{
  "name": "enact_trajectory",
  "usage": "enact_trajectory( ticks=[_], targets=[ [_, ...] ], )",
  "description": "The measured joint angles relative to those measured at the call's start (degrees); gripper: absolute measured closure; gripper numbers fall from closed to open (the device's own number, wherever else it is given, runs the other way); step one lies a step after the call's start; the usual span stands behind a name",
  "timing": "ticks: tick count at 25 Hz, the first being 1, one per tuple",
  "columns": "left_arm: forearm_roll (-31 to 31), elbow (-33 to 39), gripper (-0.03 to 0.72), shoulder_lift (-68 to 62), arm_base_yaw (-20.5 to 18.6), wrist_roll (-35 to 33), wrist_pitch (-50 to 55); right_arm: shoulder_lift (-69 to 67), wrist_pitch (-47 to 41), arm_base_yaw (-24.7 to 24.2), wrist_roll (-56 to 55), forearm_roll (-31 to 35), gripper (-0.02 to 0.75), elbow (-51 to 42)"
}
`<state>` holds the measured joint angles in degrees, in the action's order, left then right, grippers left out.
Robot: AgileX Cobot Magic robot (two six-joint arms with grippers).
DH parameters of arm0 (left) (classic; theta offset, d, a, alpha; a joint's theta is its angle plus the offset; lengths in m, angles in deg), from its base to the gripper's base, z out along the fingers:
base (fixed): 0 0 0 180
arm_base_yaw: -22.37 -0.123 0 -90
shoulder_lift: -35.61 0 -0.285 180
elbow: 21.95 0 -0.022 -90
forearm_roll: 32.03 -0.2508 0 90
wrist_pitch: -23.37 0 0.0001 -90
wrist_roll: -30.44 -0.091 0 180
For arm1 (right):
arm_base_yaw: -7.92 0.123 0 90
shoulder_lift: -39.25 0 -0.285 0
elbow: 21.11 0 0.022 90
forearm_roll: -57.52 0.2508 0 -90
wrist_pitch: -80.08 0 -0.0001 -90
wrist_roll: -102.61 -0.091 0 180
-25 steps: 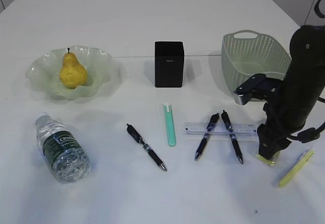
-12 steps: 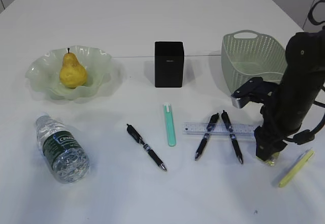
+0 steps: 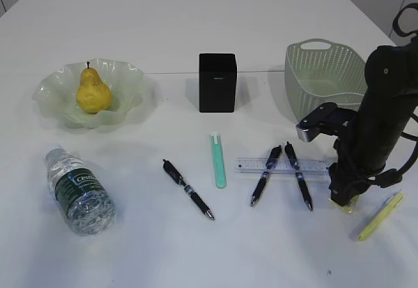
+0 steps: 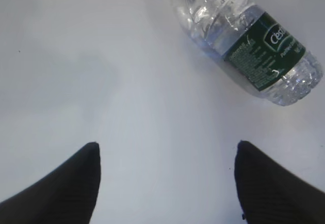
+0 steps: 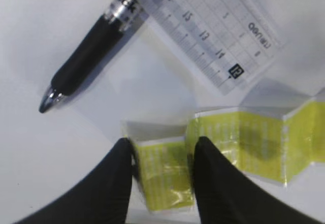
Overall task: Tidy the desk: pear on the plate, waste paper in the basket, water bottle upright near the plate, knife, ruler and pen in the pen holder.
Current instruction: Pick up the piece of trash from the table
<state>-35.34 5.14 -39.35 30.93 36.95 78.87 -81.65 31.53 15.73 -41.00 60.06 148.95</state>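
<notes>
The waste paper (image 5: pixel 254 142), a yellow packet in clear wrapping, lies crumpled on the table by the end of the ruler (image 5: pixel 213 31). My right gripper (image 5: pixel 163 142) points straight down with both fingers pressed on one folded end of it. In the exterior view only a yellow sliver of the waste paper (image 3: pixel 345 204) shows under the right gripper (image 3: pixel 343 196). The pear (image 3: pixel 92 92) sits in the plate (image 3: pixel 52 98). The water bottle (image 3: pixel 78 189) lies on its side. My left gripper (image 4: pixel 167 153) hangs open over bare table, short of the water bottle (image 4: pixel 249 41).
The black pen holder (image 3: pixel 217 82) stands mid-table, and the basket (image 3: pixel 326 72) sits just behind the right arm. A green knife (image 3: pixel 217 160), the ruler (image 3: pixel 282 165) and three pens (image 3: pixel 188 189) (image 3: pixel 265 175) (image 3: pixel 298 174) lie in front. A slim yellow stick (image 3: pixel 381 215) lies right of the gripper.
The right arm has straightened a little over the packet and its fingers have closed in on the packet's end. Nothing else has moved.
</notes>
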Motion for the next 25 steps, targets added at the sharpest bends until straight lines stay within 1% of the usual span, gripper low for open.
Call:
enact_trajectory(
  ticks=[6, 15, 19, 25],
  targets=[
    [-0.27, 0.0, 0.106, 0.0, 0.0, 0.0, -0.37, 0.0, 0.0, 0.0, 0.0, 0.0, 0.567, 0.0],
    [-0.4, 0.0, 0.106, 0.0, 0.0, 0.0, -0.37, 0.0, -1.67, 0.0, 0.1, 0.82, 0.724, 0.0],
    [-0.4, 0.0, 0.106, 0.0, 0.0, 0.0, -0.37, 1.78, -4.68, 0.0, 0.1, 1.18, 0.748, 0.0],
    [-0.4, 0.0, 0.106, 0.0, 0.0, 0.0, -0.37, 8.71, -7.05, 0.0, -0.02, 1.22, 0.75, 0.52]
  ],
)
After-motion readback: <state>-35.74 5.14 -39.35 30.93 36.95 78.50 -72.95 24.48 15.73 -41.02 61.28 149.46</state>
